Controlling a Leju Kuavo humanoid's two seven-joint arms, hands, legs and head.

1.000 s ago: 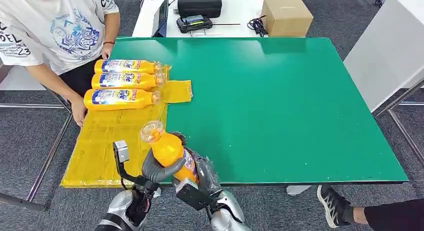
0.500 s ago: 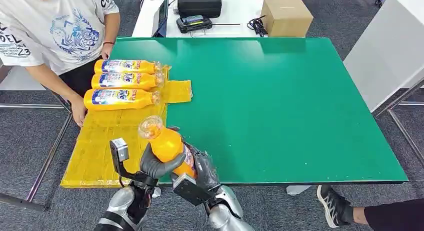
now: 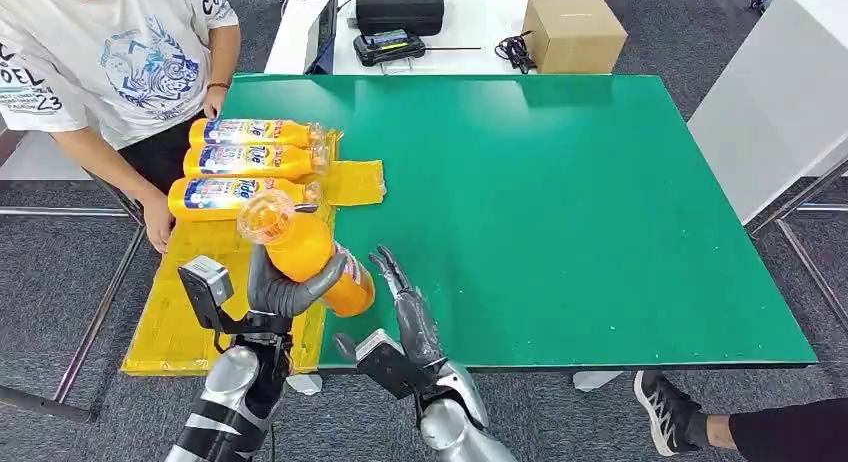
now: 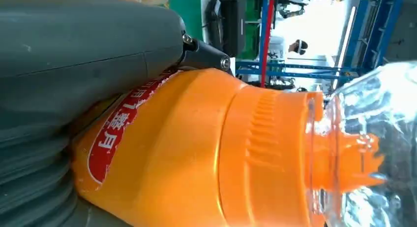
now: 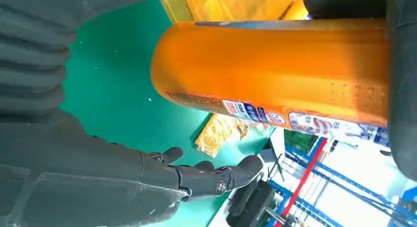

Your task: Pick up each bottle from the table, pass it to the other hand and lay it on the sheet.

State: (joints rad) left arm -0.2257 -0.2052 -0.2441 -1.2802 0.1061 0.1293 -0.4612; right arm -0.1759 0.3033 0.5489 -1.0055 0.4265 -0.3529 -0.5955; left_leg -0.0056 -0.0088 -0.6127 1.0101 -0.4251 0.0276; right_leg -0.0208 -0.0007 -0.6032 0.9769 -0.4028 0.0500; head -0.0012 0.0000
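Green table (image 3: 560, 202), yellow sheet (image 3: 200, 282), grey carpet (image 3: 60, 312)

Robot lab: green test table (image 3: 560, 202), equipment case (image 3: 399, 4), blue racking (image 4: 314, 74).

The bottle (image 3: 310, 262) is smooth, shiny orange plastic with a clear plastic cap (image 3: 265, 218). The sheet (image 3: 195, 292) is crinkly, shiny yellow plastic. The bench (image 3: 560, 202) top is flat, matt green. The box (image 3: 575, 32) is plain brown cardboard.

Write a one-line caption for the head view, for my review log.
Left hand holds an orange bottle above the yellow sheet beside three laid bottles; right hand open over the green table.
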